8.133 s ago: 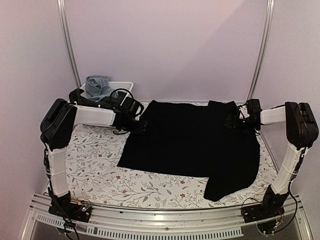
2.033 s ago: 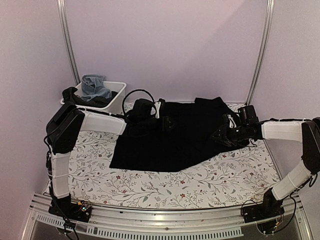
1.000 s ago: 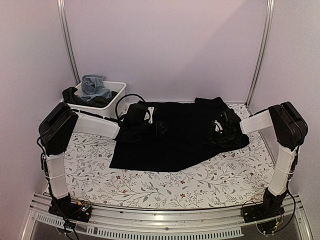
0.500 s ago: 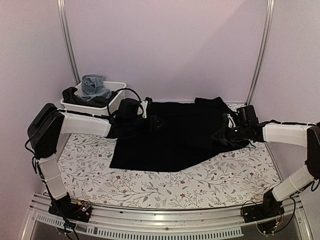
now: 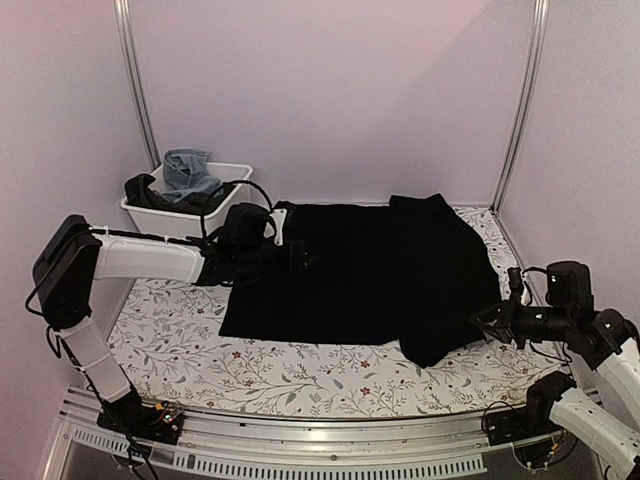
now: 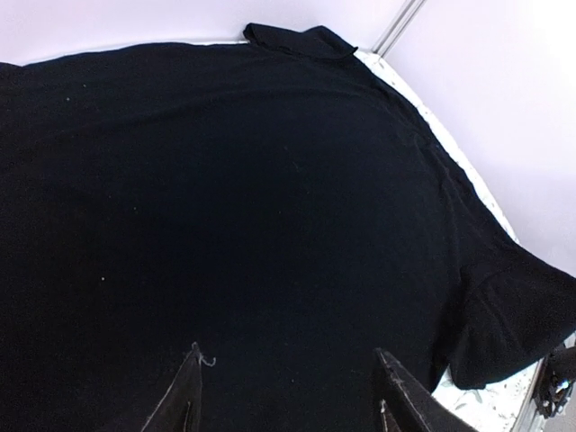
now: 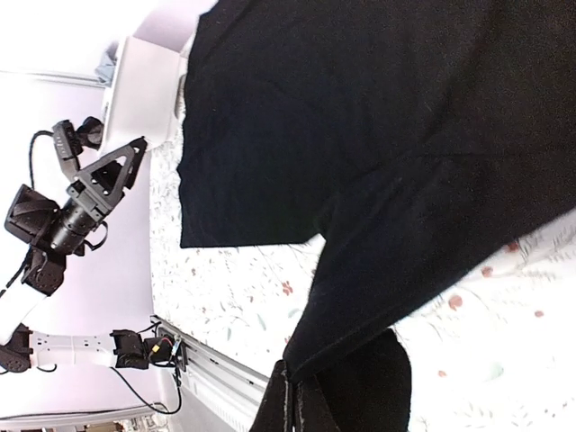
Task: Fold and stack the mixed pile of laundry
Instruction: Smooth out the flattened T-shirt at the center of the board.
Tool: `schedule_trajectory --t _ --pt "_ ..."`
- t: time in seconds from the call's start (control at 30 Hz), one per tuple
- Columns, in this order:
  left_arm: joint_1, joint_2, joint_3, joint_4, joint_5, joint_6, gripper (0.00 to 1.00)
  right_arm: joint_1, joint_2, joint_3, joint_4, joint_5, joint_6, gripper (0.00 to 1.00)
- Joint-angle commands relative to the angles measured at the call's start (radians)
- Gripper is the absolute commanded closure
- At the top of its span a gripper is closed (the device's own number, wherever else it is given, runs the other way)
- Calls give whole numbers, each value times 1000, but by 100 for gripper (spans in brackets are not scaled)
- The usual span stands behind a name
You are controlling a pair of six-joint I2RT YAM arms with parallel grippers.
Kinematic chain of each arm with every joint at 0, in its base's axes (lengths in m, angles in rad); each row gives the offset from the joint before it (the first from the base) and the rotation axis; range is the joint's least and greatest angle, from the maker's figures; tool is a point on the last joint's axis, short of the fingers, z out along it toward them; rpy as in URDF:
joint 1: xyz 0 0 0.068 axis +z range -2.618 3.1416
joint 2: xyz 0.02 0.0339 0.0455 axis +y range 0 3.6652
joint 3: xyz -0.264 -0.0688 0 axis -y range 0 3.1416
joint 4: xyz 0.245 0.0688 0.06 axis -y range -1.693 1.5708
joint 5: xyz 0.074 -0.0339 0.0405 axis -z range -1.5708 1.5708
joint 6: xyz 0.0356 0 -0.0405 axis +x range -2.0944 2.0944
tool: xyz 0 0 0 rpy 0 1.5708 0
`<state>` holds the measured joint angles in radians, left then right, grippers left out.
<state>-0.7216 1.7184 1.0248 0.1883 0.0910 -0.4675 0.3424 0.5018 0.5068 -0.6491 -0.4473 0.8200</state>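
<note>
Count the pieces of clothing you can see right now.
3. A large black shirt lies spread on the floral table; light blue denim jeans and a dark garment sit in the white plastic bin. More may be hidden underneath.

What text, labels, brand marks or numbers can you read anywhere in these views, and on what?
None can be read in any view.
Black garment: plain, no print or tag showing.
White bin: no marking on the wall that shows.
Floral table cover: a pattern of twigs and flowers only.
Circuit board at the left arm's base: any marking is too small to read.
</note>
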Motion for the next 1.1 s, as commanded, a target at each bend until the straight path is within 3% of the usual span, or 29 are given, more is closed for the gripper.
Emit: schedule_trajectory --t 0.0,0.1,0.2,0.23,0.33,0.4,0.43,0.57,0.7,0.77,0.97,1.07 --pt "-32 -31 -31 -58 -40 13 37 6 -96 -64 -242 16 114 100" --pt "-36 -54 -58 -91 -62 -8 37 6 -166 -59 -345 13 171 100" --pt "-37 -87 -96 -113 -87 -23 36 7 -225 -33 -408 14 198 85" --pt "-36 -101 -105 -122 -88 -27 36 6 -230 -25 -416 10 195 75" --pt "-34 -133 -119 -161 -129 -45 33 6 -196 26 -420 72 159 22" --pt "-26 -157 -126 -184 -139 -64 32 5 -150 29 -358 98 146 3" --pt "-17 -171 -133 -222 -136 -76 32 3 -120 21 -312 102 139 1" --pt "42 -259 -178 -267 -113 -148 31 3 -9 47 -226 218 148 1" --pt "111 -360 -246 -305 -111 -241 32 4 84 118 -291 430 185 2" --pt "137 -386 -271 -325 -112 -272 32 3 124 123 -311 496 229 9" --pt "188 -361 -260 -424 -164 -336 31 3 327 84 -273 475 255 39" --pt "209 -333 -250 -455 -168 -359 31 2 382 73 -246 501 253 43"
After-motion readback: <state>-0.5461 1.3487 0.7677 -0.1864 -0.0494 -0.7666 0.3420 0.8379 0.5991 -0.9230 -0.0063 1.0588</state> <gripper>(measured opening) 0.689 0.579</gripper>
